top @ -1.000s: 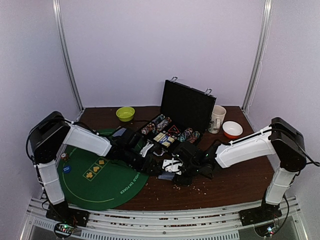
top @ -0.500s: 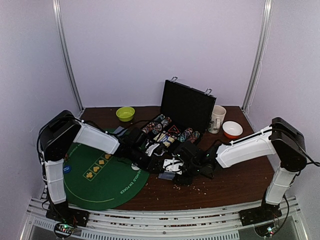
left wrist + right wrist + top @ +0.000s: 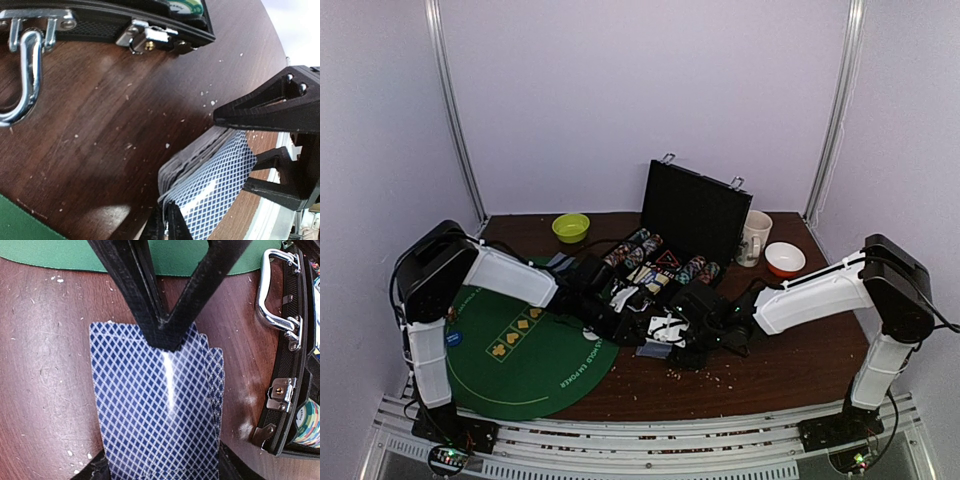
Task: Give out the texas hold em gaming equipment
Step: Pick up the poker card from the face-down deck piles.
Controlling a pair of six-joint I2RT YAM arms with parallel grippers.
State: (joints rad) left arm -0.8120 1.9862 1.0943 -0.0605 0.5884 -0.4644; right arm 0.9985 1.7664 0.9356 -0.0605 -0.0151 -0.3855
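Observation:
A deck of blue-diamond-backed playing cards (image 3: 155,405) is held over the brown table, just in front of the open case. My right gripper (image 3: 162,471) is shut on the deck's two long sides. In the left wrist view the deck (image 3: 210,175) shows as a slightly fanned stack. My left gripper (image 3: 167,222) is shut on the edge of the top card, opposite the right gripper. From above, the left gripper (image 3: 645,328) and the right gripper (image 3: 672,336) meet at the table's middle. Rows of poker chips (image 3: 638,245) lie in the case.
The black case (image 3: 695,210) stands open behind the grippers, its metal handle (image 3: 272,290) and latch close to the deck. A green felt mat (image 3: 520,350) with a blue chip (image 3: 454,338) lies to the left. A lime bowl (image 3: 570,227), a white mug (image 3: 755,238) and an orange-rimmed bowl (image 3: 784,259) stand at the back.
My left arm has swung right to the deck, and its gripper has gone from open to shut on the top card. The right gripper has kept still with the deck.

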